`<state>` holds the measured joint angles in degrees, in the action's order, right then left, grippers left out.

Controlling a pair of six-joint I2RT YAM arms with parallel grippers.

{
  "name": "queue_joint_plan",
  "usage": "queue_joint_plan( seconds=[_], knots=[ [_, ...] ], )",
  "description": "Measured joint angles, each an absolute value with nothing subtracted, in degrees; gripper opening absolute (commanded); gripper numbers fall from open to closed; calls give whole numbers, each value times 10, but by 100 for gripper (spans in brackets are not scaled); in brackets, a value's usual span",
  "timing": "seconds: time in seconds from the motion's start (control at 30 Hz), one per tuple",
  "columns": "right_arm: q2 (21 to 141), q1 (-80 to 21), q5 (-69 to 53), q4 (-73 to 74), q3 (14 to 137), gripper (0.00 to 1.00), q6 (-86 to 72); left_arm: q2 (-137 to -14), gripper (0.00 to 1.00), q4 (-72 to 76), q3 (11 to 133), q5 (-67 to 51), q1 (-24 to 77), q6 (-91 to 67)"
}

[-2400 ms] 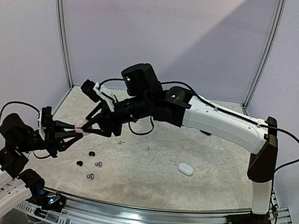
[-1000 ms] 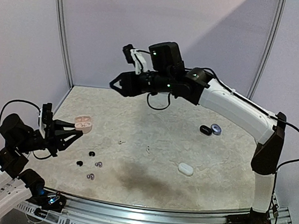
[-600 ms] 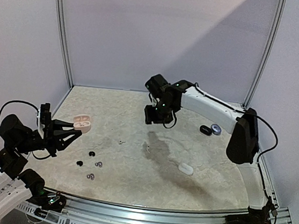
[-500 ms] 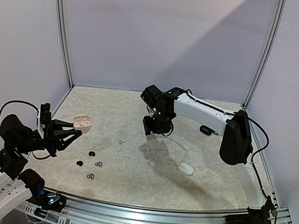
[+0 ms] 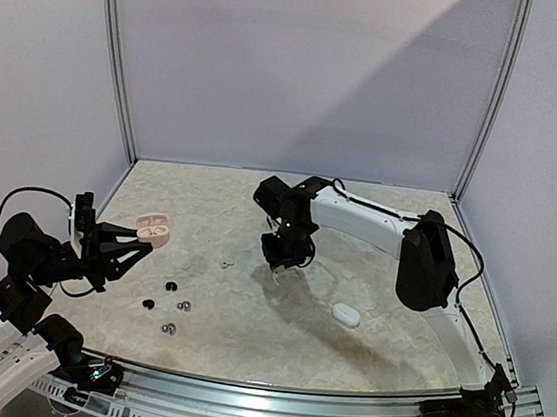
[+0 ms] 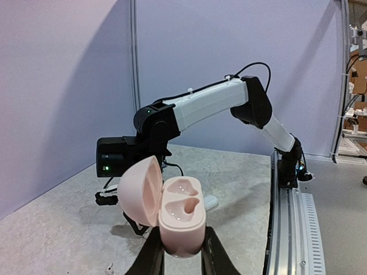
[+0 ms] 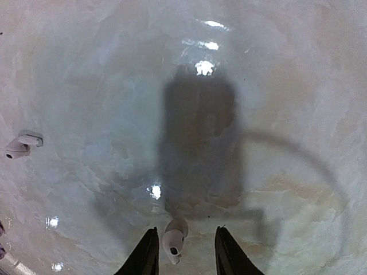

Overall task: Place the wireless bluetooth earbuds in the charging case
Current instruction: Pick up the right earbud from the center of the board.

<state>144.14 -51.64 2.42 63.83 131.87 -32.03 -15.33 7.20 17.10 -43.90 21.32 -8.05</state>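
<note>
**Pink case held open at left; right jaws astride a white bud**

At the far left, the left jaws are clamped on the base of the pink charging case (image 6: 179, 213), holding it up off the bench (image 5: 392, 362). Its lid is swung open and both wells are bare. Below it, four loose earbuds (image 5: 171, 285) lie scattered on the bench, two black and two greyish. Further right, a second white earbud (image 5: 224, 262) lies alone. Near the middle, the right jaws point down at the bench, spread apart. A white earbud (image 7: 174, 239) lies between them, nearer one finger and clear of the other. A white closed case (image 5: 346, 315) rests to the right.
</note>
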Motion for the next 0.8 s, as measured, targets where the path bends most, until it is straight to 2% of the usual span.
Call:
queue_joint_plan(
  seconds=[0.17,0.3,0.47,0.6,0.8],
  knots=[
    [1460,-523,24,638,1319,30,-320,-153,0,72,171,-439,213,-79],
    [1461,-530,25,638,1319,17,-316,-153,0,72,171,-439,213,-79],
    [1462,-534,29,641,1319,12,-313,-153,0,72,171,-439,213,-79],
    [1462,-534,29,641,1319,0,-311,-153,0,72,171,-440,213,-79],
    [1462,-534,23,640,1319,0,-305,-153,0,72,171,-440,213,-77]
  ],
)
